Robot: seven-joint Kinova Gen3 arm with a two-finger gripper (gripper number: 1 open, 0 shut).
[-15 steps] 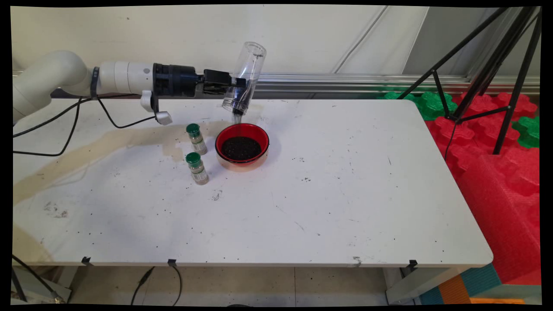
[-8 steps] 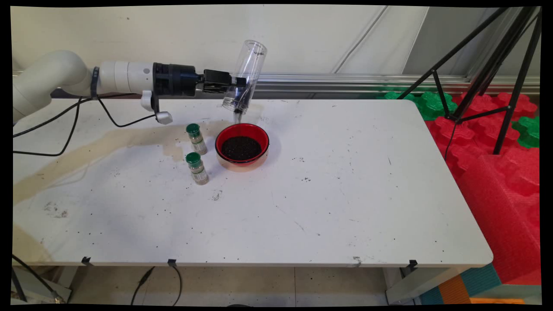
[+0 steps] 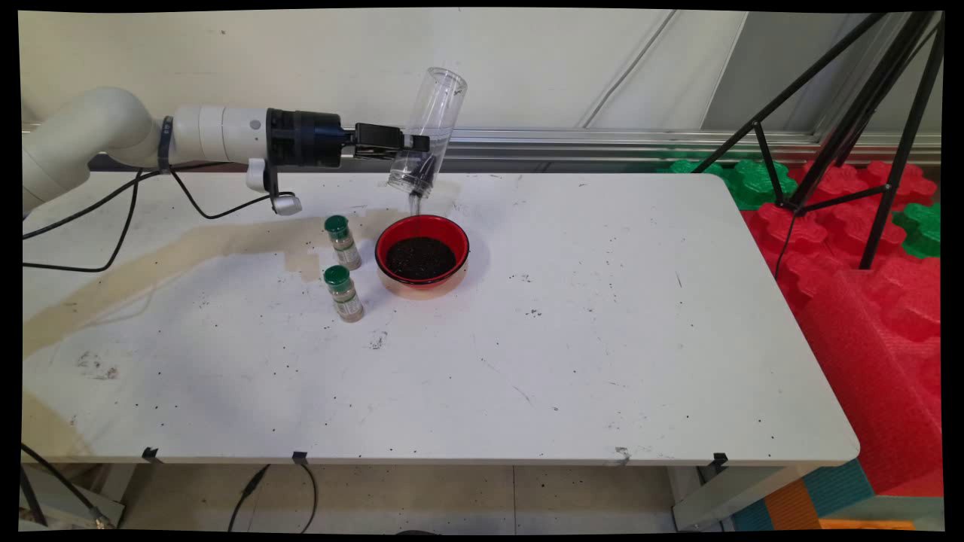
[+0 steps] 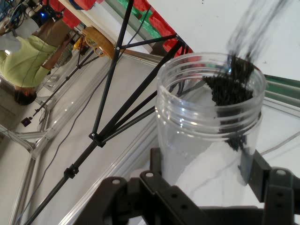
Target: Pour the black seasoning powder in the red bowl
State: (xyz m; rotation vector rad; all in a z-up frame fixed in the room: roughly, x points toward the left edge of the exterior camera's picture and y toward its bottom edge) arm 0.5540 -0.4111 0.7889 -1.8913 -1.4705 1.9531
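Note:
My gripper (image 3: pixel 419 144) is shut on a clear plastic jar (image 3: pixel 429 128), held upside down and tilted, mouth down, above the far rim of a red bowl (image 3: pixel 459 235). Dark grains stream from the jar's mouth into the bowl, which holds a dark heap of them. In the hand view the clear jar (image 4: pixel 206 136) stands between the fingers (image 4: pixel 255 171), and dark grains cling near its mouth and fall away past it. Two small spice bottles with green caps (image 3: pixel 343 242) (image 3: pixel 343 293) stand just left of the bowl.
A white table (image 3: pixel 572 339) speckled with dark grains carries a tan stain on its left part. A black tripod (image 3: pixel 851 113) stands at the right over red and green foam mats (image 3: pixel 866 248). Black cables (image 3: pixel 113 203) hang from the arm.
The jar has hardly moved, mouth still down. The stream of grains continues into the bowl.

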